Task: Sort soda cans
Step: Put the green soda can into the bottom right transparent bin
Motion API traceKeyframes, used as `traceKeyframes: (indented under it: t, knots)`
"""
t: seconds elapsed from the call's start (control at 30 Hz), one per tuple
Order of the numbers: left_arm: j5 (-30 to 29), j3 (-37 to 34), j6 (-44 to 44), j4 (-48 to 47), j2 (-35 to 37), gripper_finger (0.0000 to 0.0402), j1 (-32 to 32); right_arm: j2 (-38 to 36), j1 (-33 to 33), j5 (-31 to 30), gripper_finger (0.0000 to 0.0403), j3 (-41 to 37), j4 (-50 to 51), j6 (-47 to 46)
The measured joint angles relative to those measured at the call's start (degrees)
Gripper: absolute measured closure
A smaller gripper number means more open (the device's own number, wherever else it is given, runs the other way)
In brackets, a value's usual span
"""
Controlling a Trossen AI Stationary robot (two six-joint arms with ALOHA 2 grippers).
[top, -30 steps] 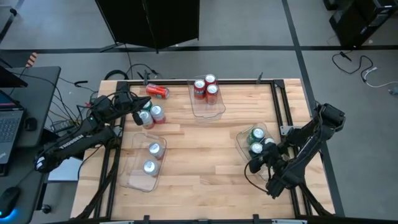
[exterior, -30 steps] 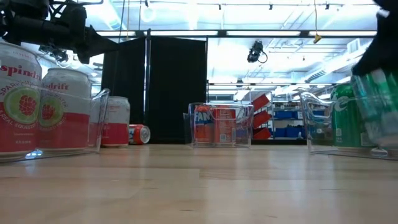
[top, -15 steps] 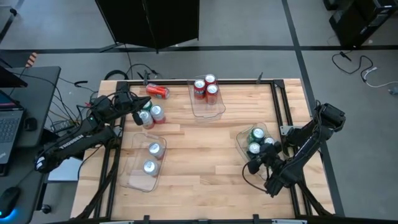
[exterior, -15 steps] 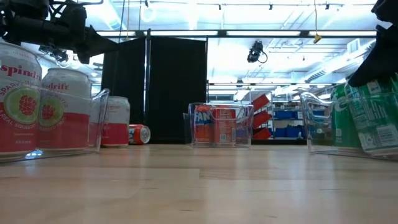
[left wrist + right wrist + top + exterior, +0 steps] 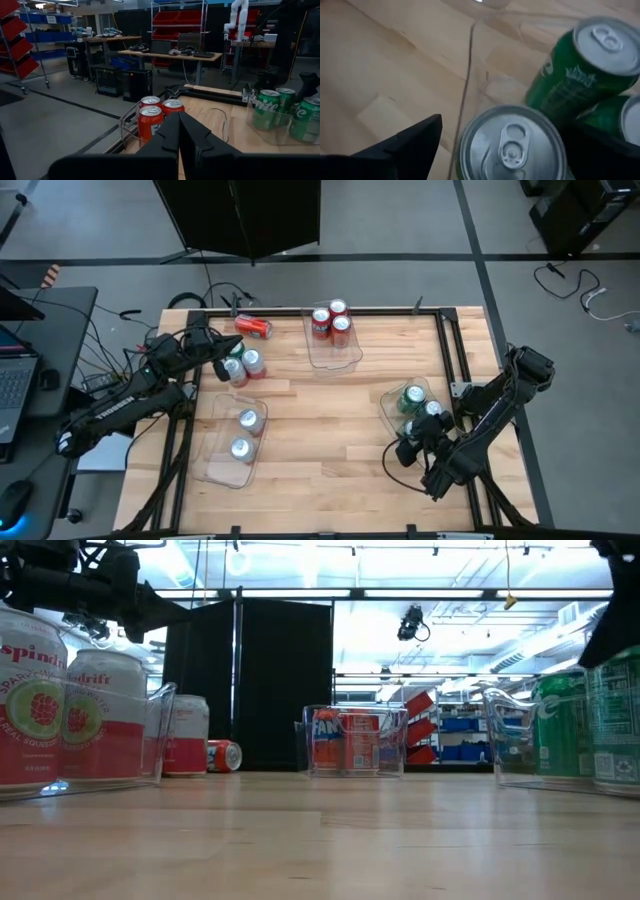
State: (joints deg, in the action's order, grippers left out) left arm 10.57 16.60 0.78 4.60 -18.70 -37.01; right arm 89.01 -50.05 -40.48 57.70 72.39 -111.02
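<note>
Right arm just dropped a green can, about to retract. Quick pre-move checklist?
1. Right gripper open: ok, fingers spread either side of the can top in its wrist view.
2. Released green can upright in the right-hand bin: ok.
3. Other green cans standing beside it: ok.
4. Fingers free of the can: cannot tell.
5. Left gripper shut and empty, parked by the loose silver cans: ok.
6. Sorting done: not ok, a red can lies on its side outside the bins.
</note>
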Motion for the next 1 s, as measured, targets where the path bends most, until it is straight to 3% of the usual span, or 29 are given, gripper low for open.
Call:
traceKeyframes:
  t: [0.33,0.6,0.8,0.9,1.0]
  knots:
    - [4.2,2.9,1.6,-3.0,-4.9,0.0398,0.0,0.0,3.0,-0.5,0.0042,11.5,11.7,5.8]
    - [4.1,10.6,-2.4,-10.4,-15.5,0.0399,0.0,-0.1,12.0,-8.1,0.0057,16.6,9.0,24.8]
    - [3.9,14.5,-2.7,-10.8,-21.2,0.0399,0.0,-0.1,24.9,-7.4,0.0086,16.8,-9.0,55.4]
    - [2.9,15.4,-3.6,-10.3,-21.4,0.0399,0.0,-0.1,32.6,0.1,0.0103,16.7,-24.6,75.2]
    - [1.0,15.4,-5.0,-10.2,-20.6,0.0399,-0.1,-0.1,40.4,13.9,0.0121,15.1,-42.8,92.2]
